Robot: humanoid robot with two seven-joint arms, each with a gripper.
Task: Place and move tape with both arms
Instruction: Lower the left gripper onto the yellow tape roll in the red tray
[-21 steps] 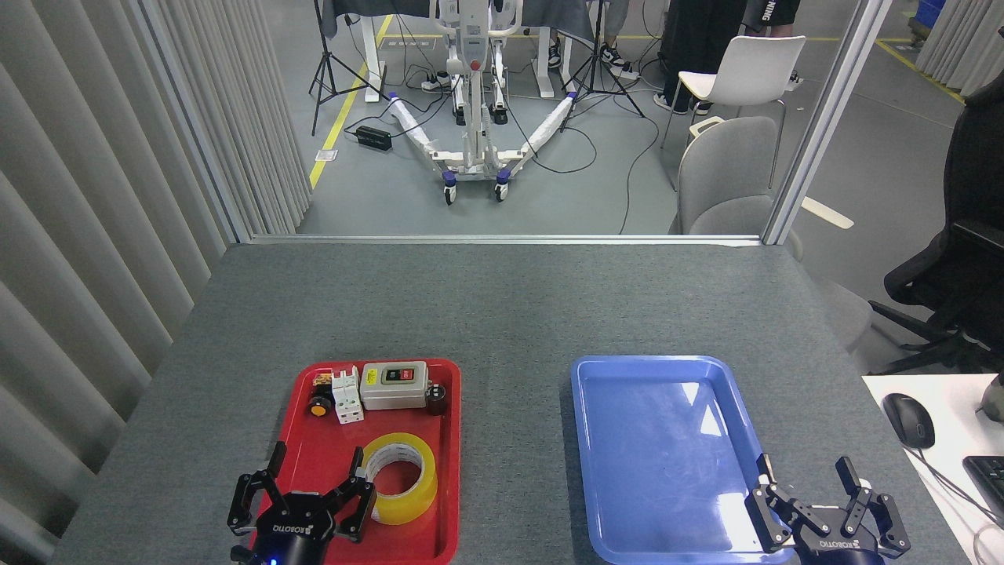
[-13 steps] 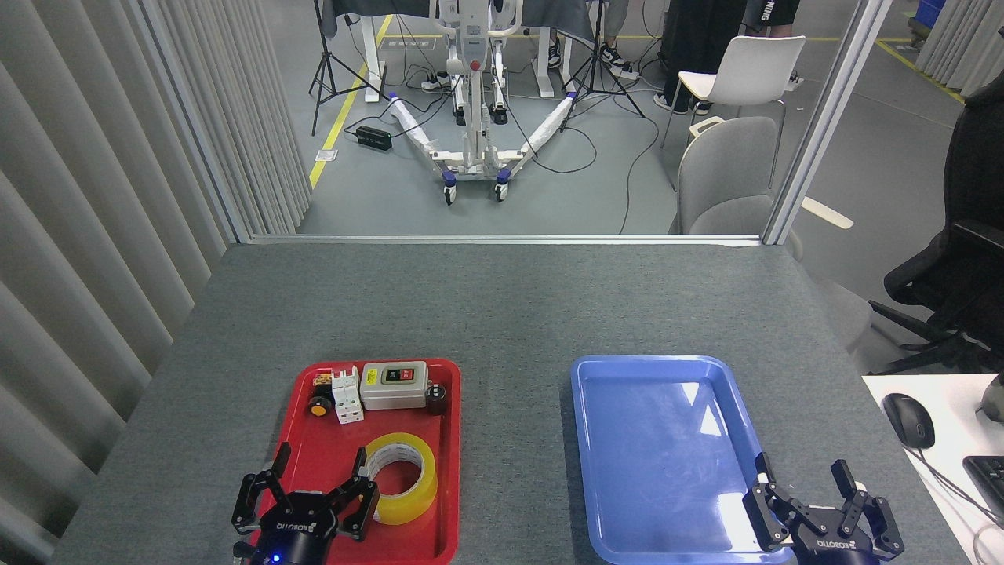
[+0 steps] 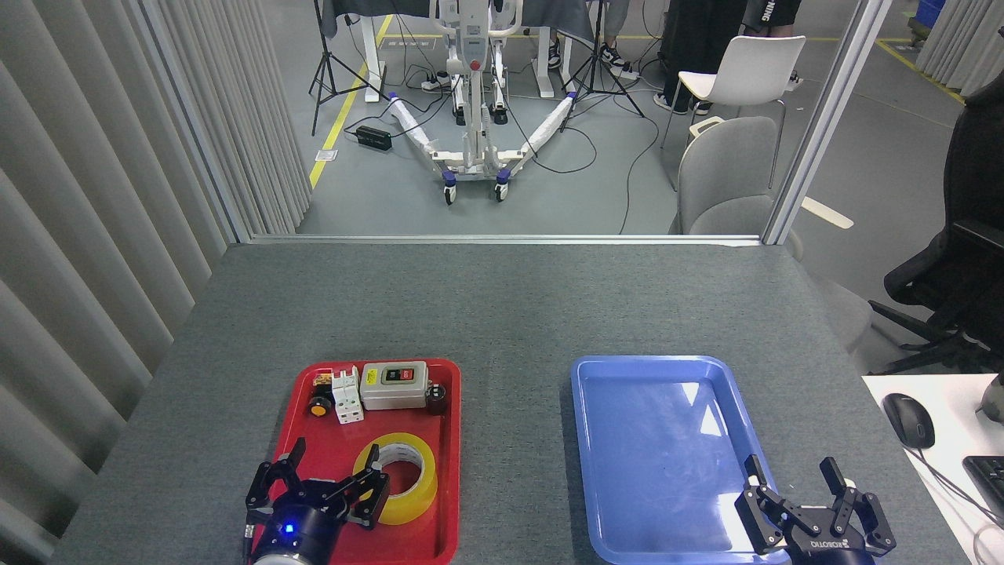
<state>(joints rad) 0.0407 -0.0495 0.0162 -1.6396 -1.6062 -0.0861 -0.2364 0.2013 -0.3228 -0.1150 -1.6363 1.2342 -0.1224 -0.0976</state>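
1. Two grippers sit at the near edge of the table. The left gripper [image 3: 333, 479] has its black fingers spread apart over the near end of the red tray [image 3: 447, 502], and nothing is in it. One finger tip reaches the rim of the tape [image 3: 408, 510] on its left side; I cannot tell whether it touches.
2. The right gripper [image 3: 796, 486] is also spread and empty. It hangs at the near right corner of the blue tray [image 3: 651, 369], which has nothing in it.
3. The tape lies flat in the near half of the red tray, its core hole facing up, just beside the left gripper.
4. Further back in the same tray stand a grey switch box [image 3: 394, 384], a white breaker [image 3: 346, 396], a small black cylinder [image 3: 436, 397] and a small orange-faced part [image 3: 318, 406], apart from the roll.
5. My reading: this is the approach to the first pickup, with the grasp not yet made.
6. The next move calls for the left fingers to straddle the wall of the roll, one inside the hole and one outside, then close and lift clear of the tray lip. The empty blue tray looks the likely destination.
7. Beyond the table's far edge are chairs, stands and cables on the floor.
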